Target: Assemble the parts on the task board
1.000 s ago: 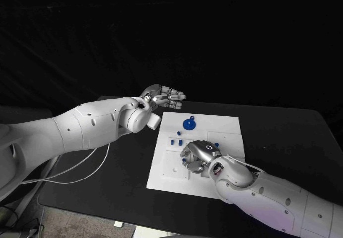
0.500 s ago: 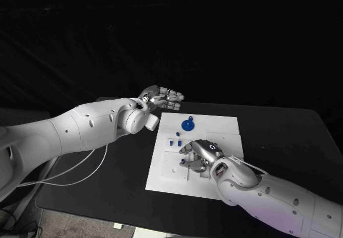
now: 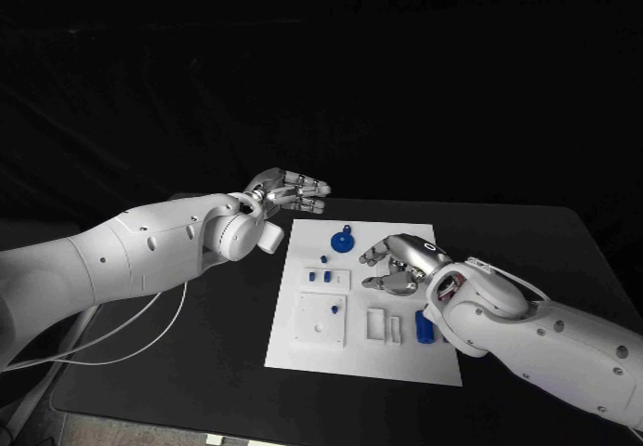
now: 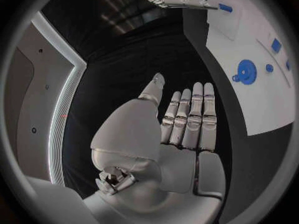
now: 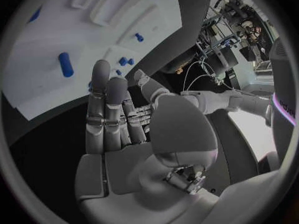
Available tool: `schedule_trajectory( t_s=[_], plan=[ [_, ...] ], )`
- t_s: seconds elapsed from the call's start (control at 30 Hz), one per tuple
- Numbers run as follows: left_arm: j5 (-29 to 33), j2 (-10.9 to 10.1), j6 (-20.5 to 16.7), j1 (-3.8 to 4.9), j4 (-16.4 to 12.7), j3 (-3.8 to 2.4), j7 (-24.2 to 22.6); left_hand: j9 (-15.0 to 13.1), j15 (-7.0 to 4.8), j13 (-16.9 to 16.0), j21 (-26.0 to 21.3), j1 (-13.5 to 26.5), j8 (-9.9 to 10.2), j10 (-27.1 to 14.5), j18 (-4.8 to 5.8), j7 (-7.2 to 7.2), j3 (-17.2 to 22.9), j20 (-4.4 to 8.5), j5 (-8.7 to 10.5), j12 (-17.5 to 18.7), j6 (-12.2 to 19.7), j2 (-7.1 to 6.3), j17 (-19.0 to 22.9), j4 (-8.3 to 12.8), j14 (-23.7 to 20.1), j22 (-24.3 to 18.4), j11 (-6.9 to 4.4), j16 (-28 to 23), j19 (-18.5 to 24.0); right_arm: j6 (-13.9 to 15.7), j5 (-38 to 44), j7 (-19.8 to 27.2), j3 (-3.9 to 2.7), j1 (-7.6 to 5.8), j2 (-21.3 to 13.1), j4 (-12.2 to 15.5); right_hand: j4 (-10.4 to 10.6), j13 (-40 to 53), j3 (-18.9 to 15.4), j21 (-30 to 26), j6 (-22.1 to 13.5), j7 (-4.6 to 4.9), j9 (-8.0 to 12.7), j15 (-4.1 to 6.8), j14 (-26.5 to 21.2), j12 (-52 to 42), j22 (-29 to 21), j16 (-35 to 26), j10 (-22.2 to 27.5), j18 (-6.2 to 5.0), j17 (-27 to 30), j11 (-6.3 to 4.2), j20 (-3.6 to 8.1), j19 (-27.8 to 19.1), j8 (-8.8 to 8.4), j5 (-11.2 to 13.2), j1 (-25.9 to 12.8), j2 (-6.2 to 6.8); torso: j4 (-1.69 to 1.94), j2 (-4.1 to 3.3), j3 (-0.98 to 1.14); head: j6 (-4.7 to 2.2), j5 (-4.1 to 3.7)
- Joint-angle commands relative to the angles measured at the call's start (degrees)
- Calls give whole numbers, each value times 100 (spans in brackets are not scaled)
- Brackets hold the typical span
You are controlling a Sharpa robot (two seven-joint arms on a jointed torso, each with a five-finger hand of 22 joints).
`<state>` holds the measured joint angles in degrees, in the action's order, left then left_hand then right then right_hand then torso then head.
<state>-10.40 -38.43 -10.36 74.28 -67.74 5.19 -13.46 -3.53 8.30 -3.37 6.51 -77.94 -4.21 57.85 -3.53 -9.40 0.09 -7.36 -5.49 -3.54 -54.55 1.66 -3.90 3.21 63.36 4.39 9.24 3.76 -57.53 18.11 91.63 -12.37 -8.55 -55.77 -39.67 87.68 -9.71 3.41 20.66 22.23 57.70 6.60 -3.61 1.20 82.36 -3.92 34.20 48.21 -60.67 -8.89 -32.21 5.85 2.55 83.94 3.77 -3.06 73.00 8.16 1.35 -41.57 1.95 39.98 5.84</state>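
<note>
The white task board (image 3: 360, 358) lies in the middle of the table. A blue gear (image 3: 343, 242) sits at its far end, two small blue pegs (image 3: 319, 275) stand just nearer, and a blue cylinder (image 3: 424, 326) lies by the right edge. My right hand (image 3: 402, 266) hovers over the board's right middle with its fingers apart and holds nothing; the right wrist view shows its bare palm (image 5: 118, 119) over the board (image 5: 62, 30) and the cylinder (image 5: 65, 64). My left hand (image 3: 288, 192) hangs beyond the board's far left corner, fingers (image 4: 190, 117) straight and empty, with the gear (image 4: 246, 72) beside it.
Black table top (image 3: 188, 353) surrounds the board on all sides. White raised blocks and slots (image 3: 321, 319) stand on the board's near left part. A pale cable (image 3: 121, 330) trails off the table's left side under my left arm.
My right hand has lifted off the board's near part and moved toward its far right, uncovering the blue cylinder. The head view has shifted. My left hand's fingers are spread no wider than before.
</note>
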Motion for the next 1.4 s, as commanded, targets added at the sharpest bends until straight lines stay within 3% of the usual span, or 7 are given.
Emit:
schedule_trajectory(
  t_s=[0.03, 0.23, 0.47, 0.57, 0.9, 1.17, 1.4],
  plan=[
    [63, -23, 7, 3, -38, -6, -162, -4, -18, -3, 2, 31, -16, 52, -97, 6, -11, -11, 29, 14, -51, 43, -7, -20, 36, 0, 0, -18, -48, -565, 102, -202, -42, -47, -41, -61, 60, -4, -82, -37, -56, -9, 8, -44, 7, 19, -30, 2, 89, -106, 16, 19, -58, 225, -25, 10, 110, 16, -44, 27, 10, -23, -3],
    [84, -20, 14, 1, -18, -6, -200, -4, -16, -2, -18, 27, -11, 174, -76, 51, -8, -16, 22, 15, -140, 66, 3, 11, -38, -8, -56, -22, -13, -832, 286, -339, -92, -121, -63, -253, 174, -4, -133, -48, -301, -165, 16, -66, 5, 24, -73, -1, 273, -113, 24, 60, -73, 234, -36, 17, 174, 125, -38, 35, 7, -22, 13],
    [91, -5, 29, 0, 0, -6, -208, -3, -18, -2, -19, 32, 3, 183, -73, 42, -12, -15, 24, 15, -147, 69, 1, 19, -47, -5, -52, -21, -10, -1298, 475, -470, -104, -146, -2, -440, 499, -5, -193, -72, -586, -247, 18, -83, -9, 0, -196, -16, 429, -108, 50, 87, -96, 239, -28, 16, 335, 291, -42, 27, 4, -30, 20],
    [92, -1, 29, -1, 10, -6, -207, -3, -12, -1, -17, 34, 6, 177, -74, 39, -14, -14, 24, 16, -145, 68, 0, 20, -44, -4, -47, -20, -14, -1380, 579, -497, -104, -149, 30, -500, 528, -2, -227, -72, -574, -271, 21, -86, -23, 4, -229, -22, 396, -103, 58, 83, -99, 233, -37, 14, 369, 279, -39, 24, 3, -14, 16],
    [101, 19, 39, -6, 29, -6, -195, -4, -10, -2, -12, 36, 8, 165, -83, 34, -16, -15, 22, 15, -143, 76, -1, 27, -36, -2, -38, -19, -23, -1445, 906, -599, -31, -151, 183, -725, 291, -5, -20, -25, -258, -263, 12, -83, 14, 6, -272, -37, 76, -57, 89, 2, -94, 228, -27, 19, 299, 136, -40, 24, 2, 7, -4],
    [102, 30, 51, -9, 38, -6, -188, -4, -11, -1, -11, 36, 8, 164, -84, 35, -16, -14, 21, 16, -143, 76, -2, 28, -30, -1, -36, -17, -25, -1338, 983, -571, 66, -152, 303, -827, 75, -11, 395, 32, 40, -180, 5, -48, 45, 31, -279, -29, -273, -23, 94, -69, -61, 233, -23, 24, 38, 39, -38, 20, 7, 31, 26],
    [102, 27, 78, -9, 65, -6, -164, -4, -11, -1, -11, 36, 8, 164, -84, 35, -16, -14, 21, 16, -143, 76, -2, 28, -30, -1, -36, -17, -25, -1187, 989, -566, 97, -151, 344, -804, -44, -8, 847, 98, 250, -129, 2, -12, 51, 37, -261, -11, -488, 25, 79, -125, -18, 225, -18, 31, -192, 11, -43, 27, 5, 42, 35]
  ],
)
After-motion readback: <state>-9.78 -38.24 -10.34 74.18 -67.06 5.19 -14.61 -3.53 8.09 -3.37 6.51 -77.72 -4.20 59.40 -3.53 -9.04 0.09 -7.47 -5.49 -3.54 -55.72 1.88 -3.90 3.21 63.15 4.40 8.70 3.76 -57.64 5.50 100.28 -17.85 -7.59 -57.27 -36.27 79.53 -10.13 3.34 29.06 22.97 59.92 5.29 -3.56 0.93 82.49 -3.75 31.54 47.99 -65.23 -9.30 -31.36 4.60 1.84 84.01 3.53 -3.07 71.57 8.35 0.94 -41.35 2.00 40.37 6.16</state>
